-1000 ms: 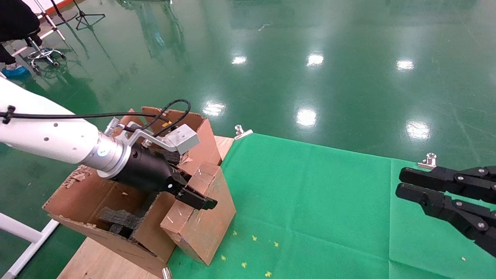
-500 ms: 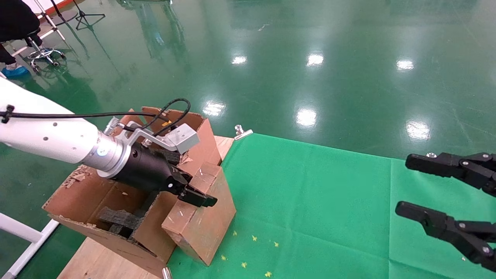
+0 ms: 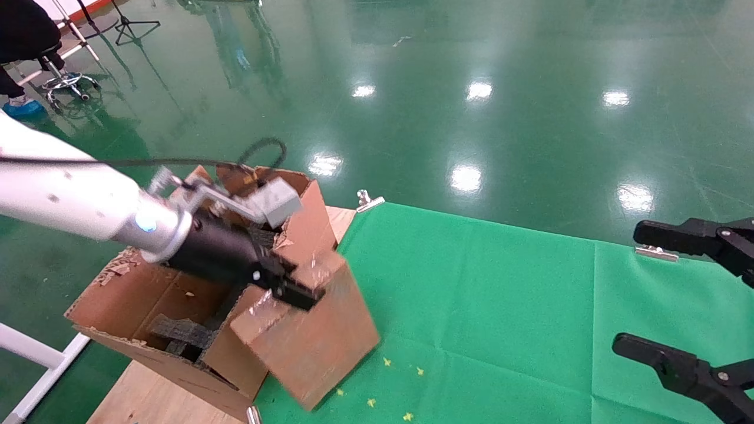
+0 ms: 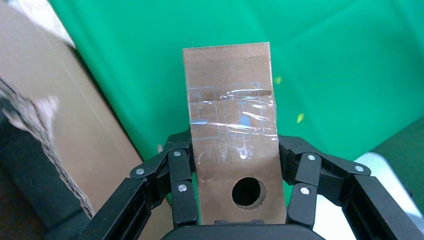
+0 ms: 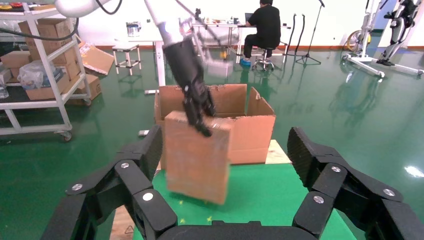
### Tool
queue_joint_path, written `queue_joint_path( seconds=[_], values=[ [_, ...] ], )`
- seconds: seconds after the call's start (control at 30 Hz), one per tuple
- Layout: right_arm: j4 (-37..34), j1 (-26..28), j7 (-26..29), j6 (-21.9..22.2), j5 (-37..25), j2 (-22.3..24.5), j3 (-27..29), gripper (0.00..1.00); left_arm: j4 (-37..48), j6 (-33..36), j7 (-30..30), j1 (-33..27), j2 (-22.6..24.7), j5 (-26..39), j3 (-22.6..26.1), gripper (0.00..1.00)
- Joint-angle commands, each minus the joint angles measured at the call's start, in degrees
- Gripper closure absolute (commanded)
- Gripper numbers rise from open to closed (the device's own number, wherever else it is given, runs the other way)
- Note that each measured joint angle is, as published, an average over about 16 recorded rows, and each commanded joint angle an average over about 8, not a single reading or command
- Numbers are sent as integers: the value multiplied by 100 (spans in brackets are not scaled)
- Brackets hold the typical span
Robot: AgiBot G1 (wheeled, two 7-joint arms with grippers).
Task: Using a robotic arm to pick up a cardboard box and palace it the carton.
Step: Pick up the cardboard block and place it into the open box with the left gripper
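Observation:
The robotic arm, my left one, is white with a silver wrist, and its gripper is shut on the top end of the cardboard box. In the left wrist view the fingers press both broad sides of the reddish-brown cardboard box, beside its round hole. The box hangs tilted just above the green cloth, next to the carton. That tan carton holds black foam blocks. The right wrist view shows the cardboard box in front of the carton. My right gripper stands open at the right edge, nothing in it.
A green cloth covers the table, held by metal clips. The carton rests on a wooden board at the table's left end. A white frame stands below it. Farther off are a shelf rack and a seated person.
My left gripper has lifted the cardboard box off the cloth and tipped its lower end outward. My right gripper's fingers have spread from nearly together to wide open.

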Motion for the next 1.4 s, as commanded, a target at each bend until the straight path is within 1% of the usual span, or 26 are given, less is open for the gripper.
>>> queue_joint_path(
  seconds=[0.03,0.17,0.33,0.5,0.67,0.77,0.9,1.17,1.4],
  values=[
    [0,0,0,0,0,0,0,0,29,20,67,-55,-32,-134,-63,100],
    [0,0,0,0,0,0,0,0,65,24,322,-374,-229,-414,-344,100],
    [0,0,0,0,0,0,0,0,77,150,607,-953,-527,-415,-633,100],
    [0,0,0,0,0,0,0,0,238,285,829,-1474,-820,-215,-816,100],
    [0,0,0,0,0,0,0,0,579,329,1191,-1705,-1017,247,-781,100],
    [0,0,0,0,0,0,0,0,887,280,1504,-1692,-1070,606,-664,100],
    [0,0,0,0,0,0,0,0,1470,48,1984,-1520,-1066,939,-511,100],
    [0,0,0,0,0,0,0,0,2949,-729,2817,-1026,-852,1127,-350,100],
    [0,0,0,0,0,0,0,0,4011,-1266,3185,-824,-550,1303,-255,100]
  ],
)
